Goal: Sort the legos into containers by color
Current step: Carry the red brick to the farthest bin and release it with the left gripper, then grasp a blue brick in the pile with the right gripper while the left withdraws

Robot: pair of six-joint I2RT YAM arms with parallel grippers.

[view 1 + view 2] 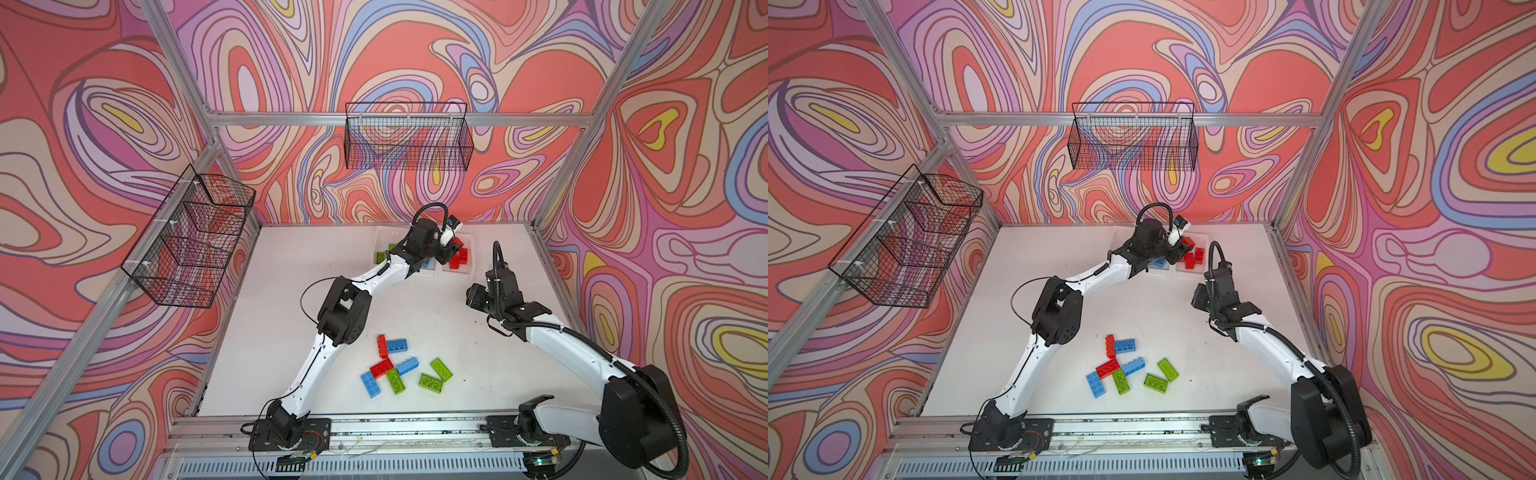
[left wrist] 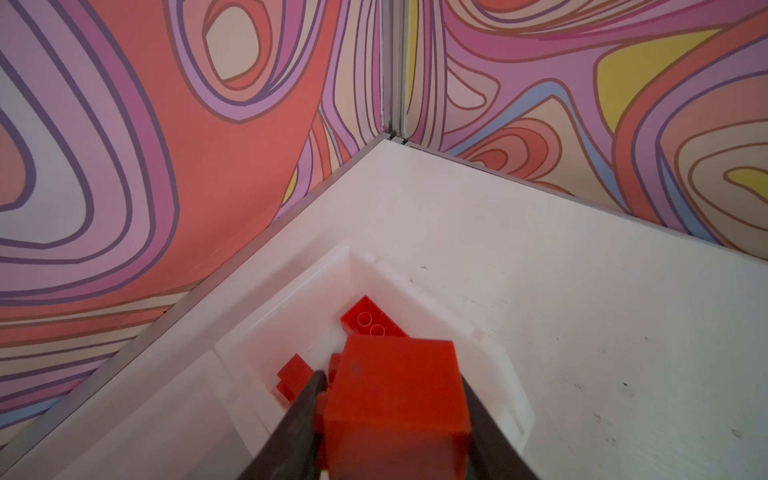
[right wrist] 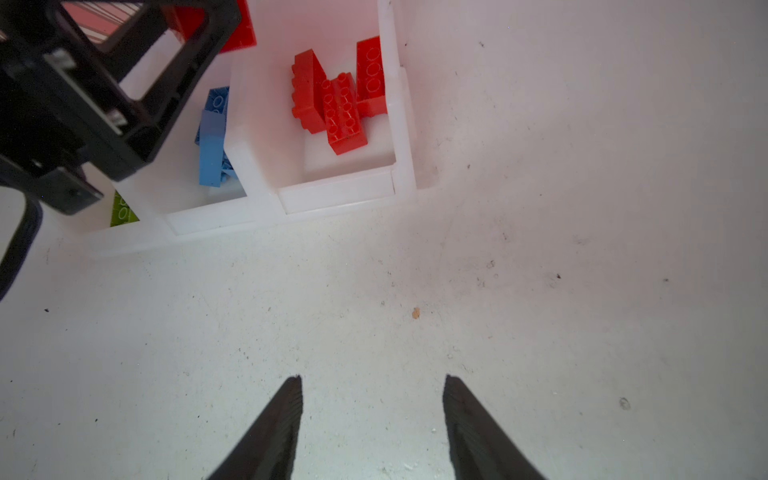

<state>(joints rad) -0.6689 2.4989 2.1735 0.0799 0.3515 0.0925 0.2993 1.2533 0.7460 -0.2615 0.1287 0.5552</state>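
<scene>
White table [image 1: 436,316] with three joined white containers [image 3: 336,195] at its far edge. The left arm [image 1: 374,274] reaches far forward. Its left gripper [image 2: 390,374] clamps a red brick [image 2: 395,407] above the red bin [image 2: 316,307]. The right gripper [image 3: 372,378] hovers nearby, spread and empty.

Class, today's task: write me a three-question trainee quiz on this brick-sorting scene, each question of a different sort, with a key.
1. True or false: the right end effector is carrying a blue brick.
2. The left end effector, with a red brick between its jaws, hangs above the bin that contains which colour? A) green B) blue C) red
3. How many green bricks lie loose on the table?
Key: 1 false, it is open and empty; 2 C; 3 three.
</scene>
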